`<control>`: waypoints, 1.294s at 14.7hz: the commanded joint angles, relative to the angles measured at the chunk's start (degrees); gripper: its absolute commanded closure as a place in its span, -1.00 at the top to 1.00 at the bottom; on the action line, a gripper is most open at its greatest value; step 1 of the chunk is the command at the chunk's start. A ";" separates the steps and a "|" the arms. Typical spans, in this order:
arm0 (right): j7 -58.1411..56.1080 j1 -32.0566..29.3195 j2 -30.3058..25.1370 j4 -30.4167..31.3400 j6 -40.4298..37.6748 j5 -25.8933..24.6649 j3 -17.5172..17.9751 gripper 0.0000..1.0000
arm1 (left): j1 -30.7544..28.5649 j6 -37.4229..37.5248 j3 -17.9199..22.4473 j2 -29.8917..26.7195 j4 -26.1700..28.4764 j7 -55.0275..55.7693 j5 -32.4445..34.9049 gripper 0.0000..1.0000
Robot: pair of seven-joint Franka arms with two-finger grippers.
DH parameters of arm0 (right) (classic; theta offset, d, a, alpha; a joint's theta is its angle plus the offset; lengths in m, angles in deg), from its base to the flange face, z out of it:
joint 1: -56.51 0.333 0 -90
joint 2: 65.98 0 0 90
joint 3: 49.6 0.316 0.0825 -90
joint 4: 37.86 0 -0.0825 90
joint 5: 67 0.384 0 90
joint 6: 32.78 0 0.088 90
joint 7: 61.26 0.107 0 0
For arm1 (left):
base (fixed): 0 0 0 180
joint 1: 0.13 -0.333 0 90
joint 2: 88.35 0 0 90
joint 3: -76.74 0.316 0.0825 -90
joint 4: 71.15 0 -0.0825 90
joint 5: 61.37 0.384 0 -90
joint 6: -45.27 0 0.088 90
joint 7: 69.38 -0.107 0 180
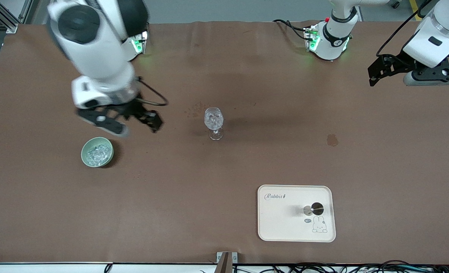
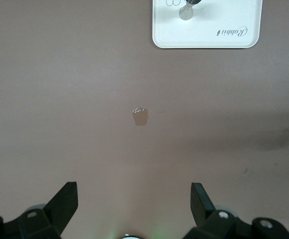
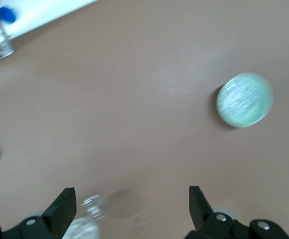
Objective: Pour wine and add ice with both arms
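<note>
Overhead, table brown. Right gripper above bare table between bowl and glass, fingers apart, nothing held. Left gripper waits over its arm's end, fingers apart, nothing held. Tray at 5 o'clock from glass. Bowl at 8 o'clock from glass holds heaped ice; glass also shows ice.

Seen on the brown worktop: a green bowl of ice toward the right arm's end, a stemmed glass near the middle, a cream tray nearer the camera. Right gripper hung empty with fingers apart, over the worktop just beside the bowl. Left gripper waited over its own end.
</note>
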 commanded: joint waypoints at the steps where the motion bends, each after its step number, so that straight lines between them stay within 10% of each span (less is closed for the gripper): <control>1: -12.27 -0.33 -4.97 2.51 -0.82 -0.48 -8.84 1.00 | -0.26 -1.14 0.58 0.31 0.14 -2.12 -0.41 1.00; 10: -46.58 -4.11 -11.49 3.30 -9.07 10.33 -29.16 1.00 | -3.93 -0.96 1.90 1.27 -0.30 -9.14 -3.04 1.00; 19: -47.73 -10.88 -15.62 10.51 -6.17 11.39 -23.29 1.00 | -5.53 -0.96 1.90 4.97 -5.05 -9.77 -4.10 1.00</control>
